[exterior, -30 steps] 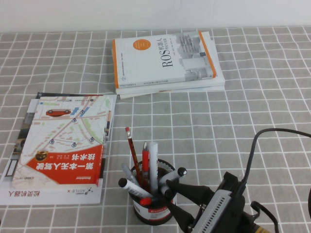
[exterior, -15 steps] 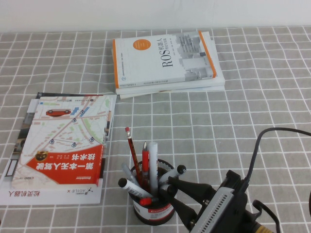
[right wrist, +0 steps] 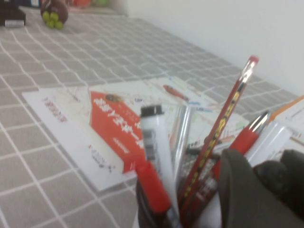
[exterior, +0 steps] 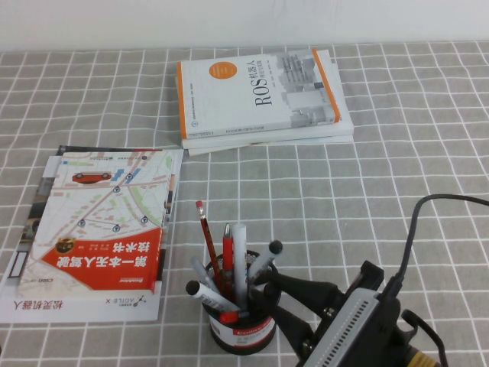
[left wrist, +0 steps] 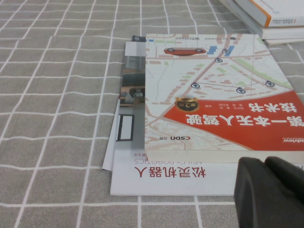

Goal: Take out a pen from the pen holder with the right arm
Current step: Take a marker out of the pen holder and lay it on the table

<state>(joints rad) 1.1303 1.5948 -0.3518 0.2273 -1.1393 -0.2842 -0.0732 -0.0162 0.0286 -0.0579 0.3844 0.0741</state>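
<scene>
The right gripper sat at the near edge of the table, its fingers open around a grey pen with a black cap. The pen leaned out over the rim of the pen holder, its lower end still among the other pens. The left gripper hung closed and empty over the near corner of the red book, to the holder's left.
</scene>
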